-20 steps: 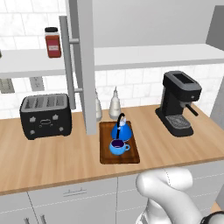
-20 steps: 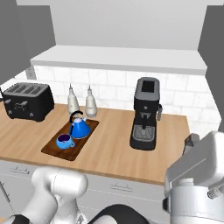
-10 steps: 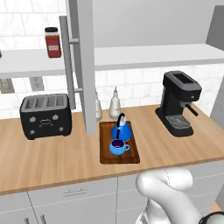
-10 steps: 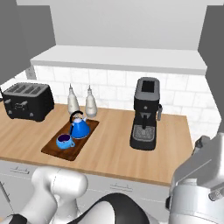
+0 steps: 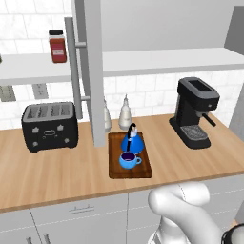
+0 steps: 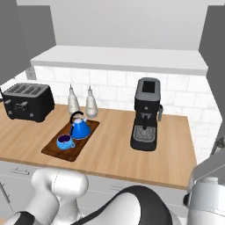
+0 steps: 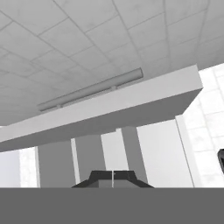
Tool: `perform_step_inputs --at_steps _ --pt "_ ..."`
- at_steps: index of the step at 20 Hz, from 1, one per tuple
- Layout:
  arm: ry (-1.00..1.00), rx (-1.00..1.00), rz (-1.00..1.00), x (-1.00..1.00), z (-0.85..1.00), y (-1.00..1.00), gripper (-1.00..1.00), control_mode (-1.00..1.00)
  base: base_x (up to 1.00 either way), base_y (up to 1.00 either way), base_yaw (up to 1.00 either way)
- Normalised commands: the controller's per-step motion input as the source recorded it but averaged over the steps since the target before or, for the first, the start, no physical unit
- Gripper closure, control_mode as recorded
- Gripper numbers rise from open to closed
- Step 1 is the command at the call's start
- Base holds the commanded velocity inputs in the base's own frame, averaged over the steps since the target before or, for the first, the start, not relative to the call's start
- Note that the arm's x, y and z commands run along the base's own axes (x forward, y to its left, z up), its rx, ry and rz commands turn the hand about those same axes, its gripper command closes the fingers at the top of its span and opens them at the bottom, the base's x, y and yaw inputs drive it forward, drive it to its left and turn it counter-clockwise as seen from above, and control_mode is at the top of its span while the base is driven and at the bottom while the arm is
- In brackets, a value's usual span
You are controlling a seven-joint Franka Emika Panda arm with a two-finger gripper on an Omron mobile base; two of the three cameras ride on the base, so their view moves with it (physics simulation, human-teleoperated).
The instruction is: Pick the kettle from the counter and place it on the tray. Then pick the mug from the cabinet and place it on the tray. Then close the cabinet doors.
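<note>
Cabinet doors (image 5: 90, 71) are what we judge remains: one grey panel with its silver bar handle (image 5: 74, 66) stands edge-on, open, just right of the toaster (image 5: 49, 125). Right of that door, the tray (image 5: 114, 169) lies on the counter (image 5: 57, 176) carrying the kettle (image 5: 132, 141) at its back and the mug (image 5: 127, 159) in front, so both placements look done. Further right stands the coffee machine (image 5: 194, 112). Our gripper (image 7: 113, 179) has its fingertips pressed together, holding nothing, facing a door edge. Next we must push the doors shut.
</note>
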Motion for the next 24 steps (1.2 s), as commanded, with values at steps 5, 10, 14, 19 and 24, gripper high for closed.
perform_step_inputs --at_steps 5,10,14,19,24 --pt "0.00 0.00 0.00 0.00 0.00 -0.15 1.00 -1.00 0.00 0.00 0.00" --pt "0.00 0.00 0.00 0.00 0.00 -0.26 1.00 -1.00 0.00 0.00 0.00" --pt "0.00 0.00 0.00 0.00 0.00 -0.26 1.00 -1.00 0.00 0.00 0.00" --pt "0.00 0.00 0.00 0.00 0.00 -0.27 1.00 -1.00 0.00 0.00 0.00" --pt "0.01 0.00 0.00 0.00 0.00 -0.22 1.00 -1.00 0.00 0.00 0.00"
